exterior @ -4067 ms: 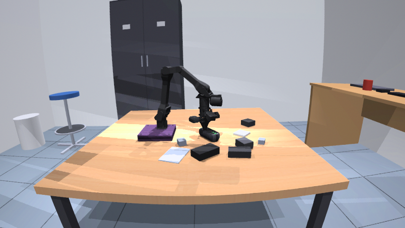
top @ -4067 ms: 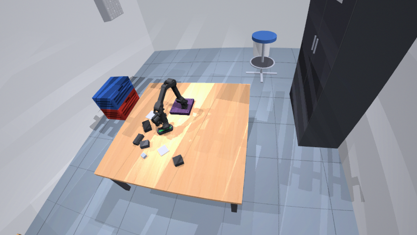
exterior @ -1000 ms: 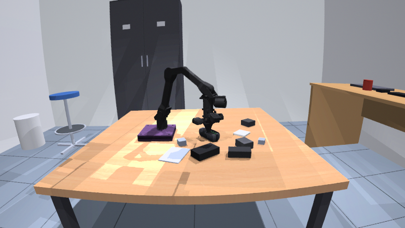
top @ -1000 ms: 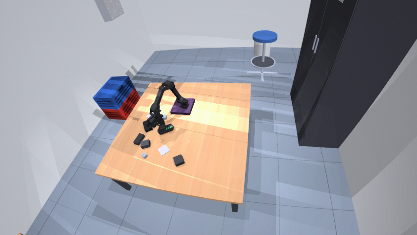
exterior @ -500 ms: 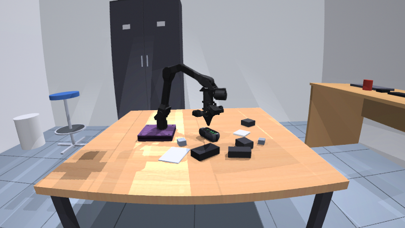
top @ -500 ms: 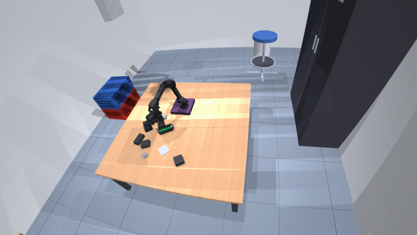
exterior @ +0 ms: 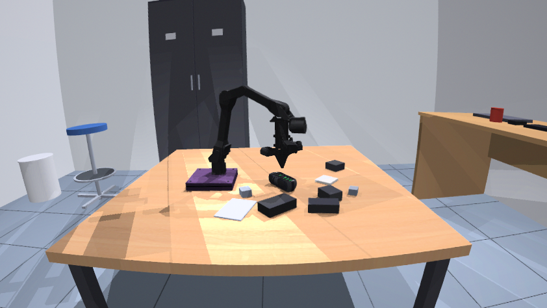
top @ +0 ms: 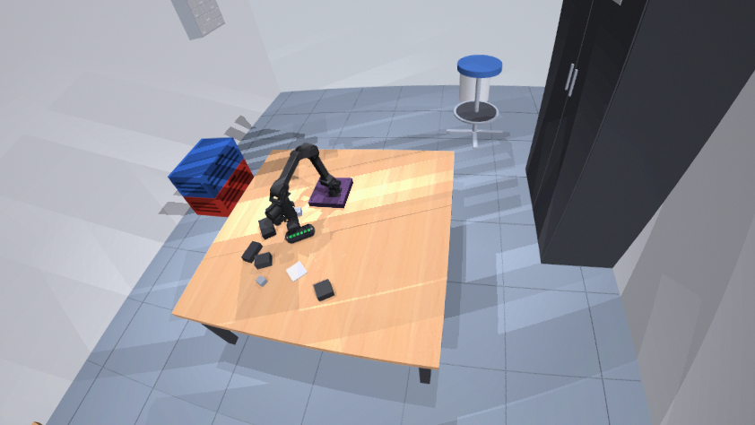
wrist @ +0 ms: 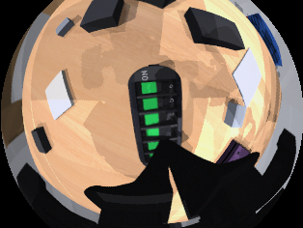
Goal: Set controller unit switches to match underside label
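The dark grey controller unit (top: pixel 299 238) (exterior: pixel 282 182) (wrist: pixel 159 72) sits on the bench with its switches facing up. In the wrist view it stands lengthwise, with "ON" printed at its far end. Green shows on the left half of each visible switch; the nearest switches are partly covered by my fingers. I cannot tell for sure which ends are pressed down. The label underneath is hidden. My gripper (exterior: pixel 282 166) (wrist: pixel 164 143) is shut and empty, pointing down just above the unit, apart from it.
Several dark blocks (top: pixel 324 290) (exterior: pixel 277 205) (wrist: pixel 214 29), two white cards (exterior: pixel 235 209) (wrist: pixel 248 77) and small grey cubes (exterior: pixel 245 191) (wrist: pixel 234 114) lie around the unit. The arm's purple base (top: pixel 316 200) (exterior: pixel 194 178) stands on the bench (top: pixel 391 295) (exterior: pixel 152 244).
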{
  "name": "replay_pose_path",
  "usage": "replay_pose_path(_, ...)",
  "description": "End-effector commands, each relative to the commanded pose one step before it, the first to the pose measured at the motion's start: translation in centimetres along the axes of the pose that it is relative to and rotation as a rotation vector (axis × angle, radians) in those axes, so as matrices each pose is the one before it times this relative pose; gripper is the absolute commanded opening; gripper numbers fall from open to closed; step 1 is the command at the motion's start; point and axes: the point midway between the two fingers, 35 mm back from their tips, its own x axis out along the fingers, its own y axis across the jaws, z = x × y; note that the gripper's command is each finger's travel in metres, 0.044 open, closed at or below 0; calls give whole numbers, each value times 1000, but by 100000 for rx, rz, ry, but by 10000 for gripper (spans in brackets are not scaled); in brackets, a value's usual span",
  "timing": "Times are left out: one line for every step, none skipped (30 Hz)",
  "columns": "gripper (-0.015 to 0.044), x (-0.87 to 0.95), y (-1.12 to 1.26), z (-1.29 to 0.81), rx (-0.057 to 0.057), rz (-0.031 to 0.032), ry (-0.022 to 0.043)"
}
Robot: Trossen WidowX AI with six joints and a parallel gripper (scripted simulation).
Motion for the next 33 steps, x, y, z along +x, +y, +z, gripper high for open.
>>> replay_pose_path(0,-48,-9,-57,229,-92,102)
replay_pose_path(0,0,-3,7,516,89,198)
replay_pose_path(0,0,0,0,0,0,0)
replay_pose_path(0,0,0,0,0,0,0)
replay_pose_path(0,0,0,0,0,0,0)
replay_pose_path(0,0,0,0,0,0,0)
replay_pose_path(0,0,0,0,0,0,0)
replay_pose_path(0,0,0,0,0,0,0)
replay_pose_path(0,0,0,0,0,0,0)
replay_pose_path(0,0,0,0,0,0,0)
replay_pose_path(0,0,0,0,0,0,0)
replay_pose_path(0,46,-80,10,12,298,52)
replay_pose_path(0,136,-239,29,33,896,144)
replay_pose_path(0,221,-399,41,46,1499,199)
replay_pose_path(0,265,-497,39,42,1870,176)
replay_pose_path(0,254,-499,26,24,1882,97)
replay_pose_path(0,242,-501,12,5,1888,19)
replay_pose_path(0,230,-501,-2,-15,1890,-60)
replay_pose_path(0,218,-501,-17,-35,1891,-138)
replay_pose_path(0,207,-500,-31,-56,1888,-217)
replay_pose_path(0,195,-499,-46,-78,1884,-294)
replay_pose_path(0,183,-495,-60,-101,1870,-370)
replay_pose_path(0,139,-398,-59,-98,1503,-354)
replay_pose_path(0,79,-238,-40,-66,898,-236)
replay_pose_path(0,25,-79,-14,-23,299,-83)
replay_pose_path(0,0,0,0,0,0,0)
replay_pose_path(0,0,0,0,0,0,0)
replay_pose_path(0,0,0,0,0,0,0)
replay_pose_path(0,0,0,0,0,0,0)
replay_pose_path(0,33,-6,3,2,-1,7)
replay_pose_path(0,63,-12,7,3,-2,13)
replay_pose_path(0,93,-18,10,5,-3,20)
replay_pose_path(0,125,-24,12,6,-4,26)
